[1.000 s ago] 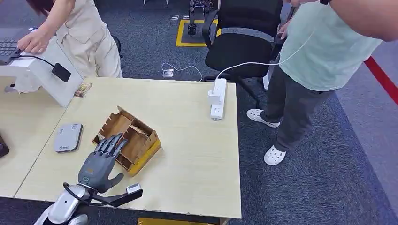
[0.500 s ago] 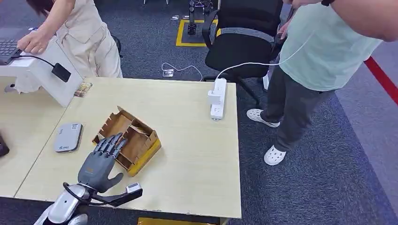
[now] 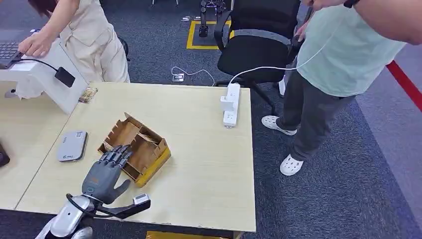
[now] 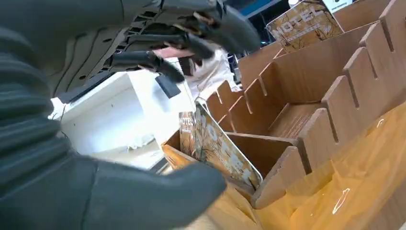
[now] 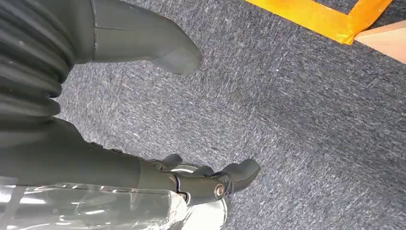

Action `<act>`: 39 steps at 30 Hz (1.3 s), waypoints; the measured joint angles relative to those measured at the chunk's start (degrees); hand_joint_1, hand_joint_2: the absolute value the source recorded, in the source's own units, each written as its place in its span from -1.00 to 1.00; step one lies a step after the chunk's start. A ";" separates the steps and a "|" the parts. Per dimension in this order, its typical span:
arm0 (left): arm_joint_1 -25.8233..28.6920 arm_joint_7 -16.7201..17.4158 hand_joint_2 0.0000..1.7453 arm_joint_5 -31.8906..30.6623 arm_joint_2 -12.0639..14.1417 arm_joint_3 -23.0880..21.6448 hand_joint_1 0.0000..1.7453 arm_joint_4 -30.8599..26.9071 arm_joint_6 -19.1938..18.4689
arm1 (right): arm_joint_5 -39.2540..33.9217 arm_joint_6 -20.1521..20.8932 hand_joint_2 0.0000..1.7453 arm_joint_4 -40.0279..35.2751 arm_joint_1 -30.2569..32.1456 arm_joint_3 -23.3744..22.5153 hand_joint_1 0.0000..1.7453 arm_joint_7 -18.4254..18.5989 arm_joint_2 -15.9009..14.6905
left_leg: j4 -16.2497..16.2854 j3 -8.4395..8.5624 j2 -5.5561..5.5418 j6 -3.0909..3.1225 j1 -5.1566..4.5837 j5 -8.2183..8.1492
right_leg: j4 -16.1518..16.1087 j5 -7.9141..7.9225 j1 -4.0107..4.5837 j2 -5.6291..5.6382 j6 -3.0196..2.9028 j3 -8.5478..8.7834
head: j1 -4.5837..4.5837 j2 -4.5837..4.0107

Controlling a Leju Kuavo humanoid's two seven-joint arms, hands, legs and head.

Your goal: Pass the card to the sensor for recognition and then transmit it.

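Note:
A wooden slotted card holder (image 3: 142, 144) stands on the light wood table (image 3: 199, 164). My left hand (image 3: 103, 175) hovers at its near left corner, fingers stretched apart over the rim and holding nothing. In the left wrist view a patterned card (image 4: 218, 149) stands tilted in a slot of the holder (image 4: 335, 96), just beyond my thumb and fingers (image 4: 158, 62); another card (image 4: 304, 24) leans at the far end. A flat grey sensor (image 3: 72, 146) lies left of the holder. My right hand (image 5: 191, 179) hangs over grey carpet, empty, with fingers apart.
A white stand (image 3: 50, 79) with a black cable sits at the back left. A white power strip (image 3: 230, 103) lies near the table's far right edge. One person (image 3: 94, 35) stands behind the table, another (image 3: 343, 55) at the right by a black chair (image 3: 259, 40).
My left hand has slid slightly back toward me, its fingertips now lower over the holder's near rim. Nothing else has moved.

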 joint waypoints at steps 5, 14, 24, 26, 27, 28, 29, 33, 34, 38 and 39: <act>0.03 -0.22 1.00 0.77 0.07 0.37 0.28 0.00 -0.44 | 0.07 0.00 1.00 0.00 -0.01 -0.04 -1.00 0.00 0.00 | 0.00 0.00 0.00 0.00 0.00 0.00 | 0.00 0.00 0.00 0.00 0.00 0.00 | 0.00 0.00; 0.18 -0.26 1.00 1.47 0.07 0.63 0.20 0.00 -0.50 | 0.13 -0.02 1.00 0.00 -0.04 -0.13 -1.00 0.00 0.00 | 0.00 0.00 0.00 0.00 0.00 0.00 | 0.00 0.00 0.00 -0.01 0.00 0.00 | 0.00 0.00; 0.18 -1.20 1.00 2.51 0.09 0.68 0.54 0.00 -0.83 | 0.15 -0.09 1.00 -0.02 -0.12 -0.52 -1.00 -0.07 0.00 | 0.00 0.00 0.00 0.00 0.00 0.00 | 0.00 0.00 0.00 -0.01 0.00 0.00 | 0.00 0.00; 0.18 -1.20 1.00 2.65 0.07 0.70 0.54 0.00 -0.83 | 0.20 -0.11 1.00 -0.02 -0.13 -0.61 -1.00 -0.07 0.00 | 0.00 -0.01 0.00 0.00 0.00 0.00 | 0.00 0.00 0.00 0.00 0.00 0.00 | 0.00 0.00; 0.18 -1.20 1.00 2.67 0.09 0.70 0.54 0.00 -0.83 | 0.20 -0.13 1.00 -0.04 -0.14 -0.66 -1.00 -0.09 0.00 | 0.00 -0.01 0.00 0.00 0.00 0.00 | 0.00 0.00 0.00 -0.01 0.00 0.00 | 0.00 0.00; 0.17 -1.20 1.00 2.76 0.09 0.70 0.64 0.00 -0.83 | 0.22 -0.17 1.00 -0.04 -0.14 -0.72 -1.00 -0.09 0.00 | 0.00 -0.01 0.00 0.00 0.00 0.00 | 0.00 0.00 0.00 0.00 0.00 0.00 | 0.00 0.00; 0.17 -1.20 1.00 2.80 0.09 0.70 0.70 0.00 -0.83 | 0.22 -0.20 1.00 -0.04 -0.14 -0.77 -1.00 -0.09 0.00 | 0.00 0.00 0.00 0.00 0.00 0.00 | 0.00 0.00 0.00 0.00 0.00 0.00 | 0.00 0.00; 0.20 -1.20 1.00 3.85 0.35 1.23 1.00 0.00 -0.79 | 0.22 -0.28 1.00 -0.04 -0.13 -1.03 -1.00 -0.20 0.00 | 0.00 -0.01 0.00 0.00 0.00 0.00 | 0.01 0.00 0.00 0.00 0.00 0.01 | 0.00 0.00; 0.27 -1.20 1.00 4.43 0.79 1.57 1.00 -0.02 -0.83 | 0.22 -0.28 1.00 -0.04 -0.14 -1.05 -1.00 -0.28 0.00 | 0.00 -0.01 0.00 0.00 0.01 0.00 | 0.01 0.00 0.01 0.01 0.00 0.01 | 0.02 0.00; 0.88 -1.57 1.00 5.95 3.04 3.91 1.00 -0.46 -2.49 | 0.24 -0.28 1.00 -0.04 -0.12 -1.29 -1.00 -0.64 0.00 | -0.01 0.01 0.01 0.00 0.01 0.00 | 0.01 -0.01 0.02 0.02 -0.02 0.00 | 0.00 0.00; 1.02 -1.79 1.00 6.03 3.28 4.33 1.00 -0.52 -2.67 | 0.24 -0.28 1.00 -0.04 -0.11 -1.31 -1.00 -0.66 0.00 | -0.01 0.01 0.01 0.00 0.01 0.00 | 0.01 -0.02 0.02 0.01 -0.03 0.00 | 0.00 0.00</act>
